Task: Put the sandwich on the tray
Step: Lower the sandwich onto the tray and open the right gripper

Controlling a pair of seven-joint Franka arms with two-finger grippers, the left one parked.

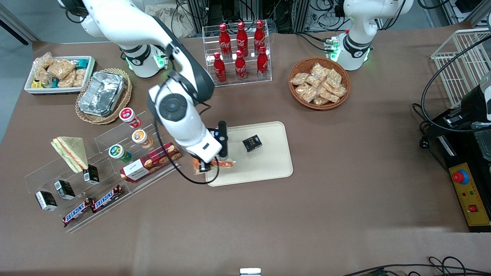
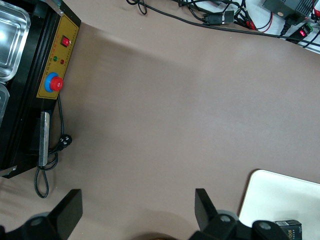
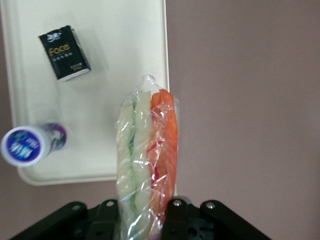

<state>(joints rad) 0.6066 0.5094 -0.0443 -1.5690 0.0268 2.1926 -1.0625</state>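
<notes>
One sandwich (image 3: pixel 147 160) we see clamped upright between the closed fingers of the gripper (image 3: pixel 145 212), wedge hanging over the tray (image 3: pixel 115 60) rim nearest the working arm, above the desk (image 3: pixel 240 100), near a black Face box (image 3: pixel 64 53).

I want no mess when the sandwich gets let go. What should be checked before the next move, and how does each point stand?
1. Gripper shut on the sandwich: ok.
2. Sandwich fully over the tray: not ok, it straddles the rim.
3. Landing spot free of the black pack and purple-capped bottle: ok.
4. Wrap intact: ok, as far as visible.
5. Height above the tray: cannot tell.
</notes>
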